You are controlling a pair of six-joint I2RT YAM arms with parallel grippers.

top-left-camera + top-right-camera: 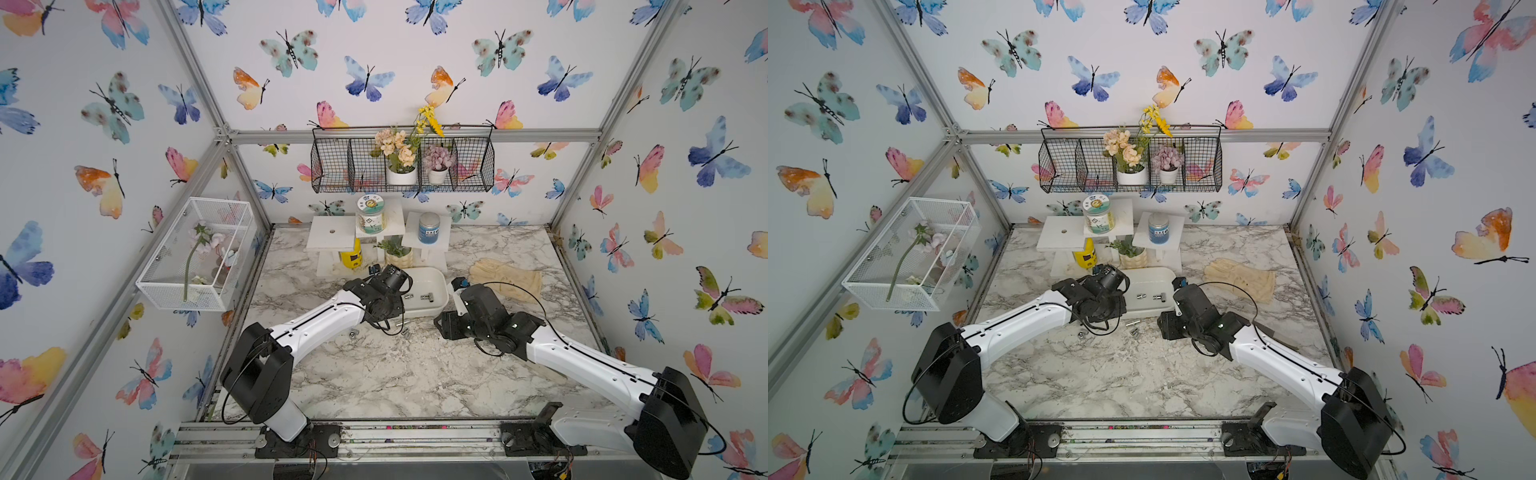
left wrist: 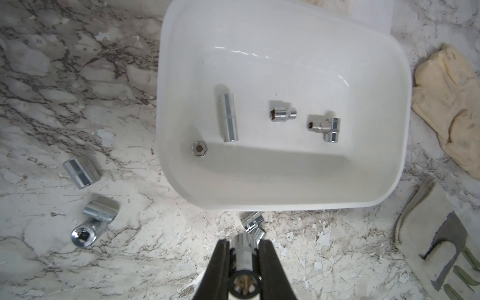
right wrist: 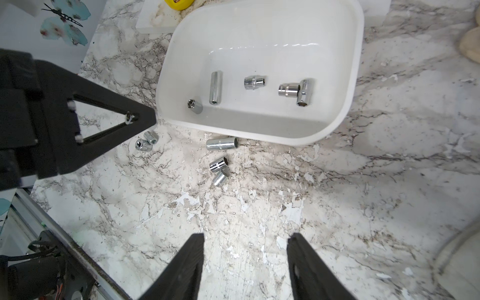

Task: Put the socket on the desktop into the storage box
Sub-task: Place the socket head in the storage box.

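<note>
Jaws on the left gripper (image 2: 244, 242) are pinched tight round the barrel of a chrome socket (image 2: 244, 262), its open end facing the wrist camera; on the right gripper (image 3: 246, 235) they stand wide, with only bare desktop (image 3: 337, 207) between them.

Left arm has the job here, and I'd call this the carry to the storage box (image 2: 166, 78); the chrome socket hangs above the desktop on the near side of the box, whose near wall is just beyond the jaw tips, so it is not over the tub yet.

To do it well, travel far enough that the whole barrel clears the near rim; aim for the open strip of floor along the near wall, away from the five sockets (image 2: 283, 115) lying deeper in the box; come down low before letting go, because a round chrome barrel dropped from height will likely bounce or roll; the glossy floor won't slow it.

More work waits; loose sockets (image 3: 222, 143) lie on the desktop hard by the near wall, almost under the left jaw tips in the left wrist view; from the right jaws they sit on the far side, close together, two of them touching; a few more (image 2: 83, 197) lie off to the left of the box.
</note>
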